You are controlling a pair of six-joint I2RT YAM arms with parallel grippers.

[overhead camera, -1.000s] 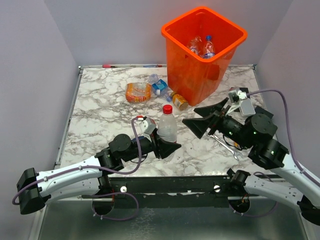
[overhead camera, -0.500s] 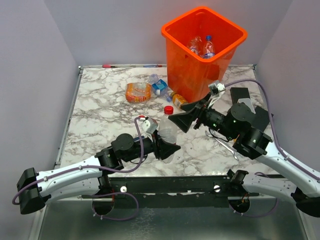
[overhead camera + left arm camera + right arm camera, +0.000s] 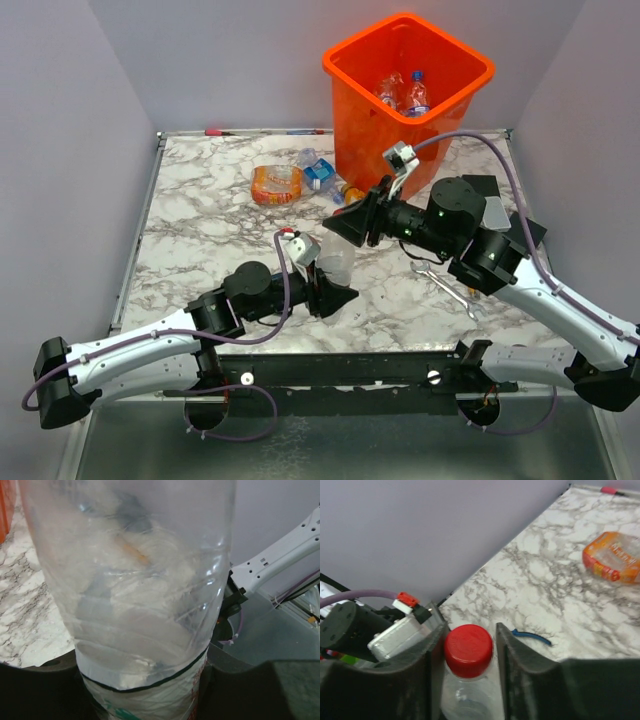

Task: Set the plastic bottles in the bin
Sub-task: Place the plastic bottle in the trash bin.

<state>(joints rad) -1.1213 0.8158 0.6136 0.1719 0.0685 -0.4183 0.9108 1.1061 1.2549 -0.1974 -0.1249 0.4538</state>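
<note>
Holding a clear plastic bottle [image 3: 338, 264] in the left gripper [image 3: 333, 290] near the front edge of the table [image 3: 200, 230], jaws pressed against both sides of the lower body. Straddling its red cap [image 3: 468, 650] with the right gripper [image 3: 469, 632], jaws narrow, close on either side; cannot tell whether pressing.

To the right, flat on the marble: steel wrench [image 3: 447, 290].

Further back, lying loose: crushed orange-labelled bottle [image 3: 277, 183], blue-labelled bottle [image 3: 316, 171], orange-capped bottle [image 3: 352, 194] just beside the bin's base.

At the far edge: orange bin [image 3: 372, 150], upright, containing at least two binned bottles [image 3: 402, 92].
</note>
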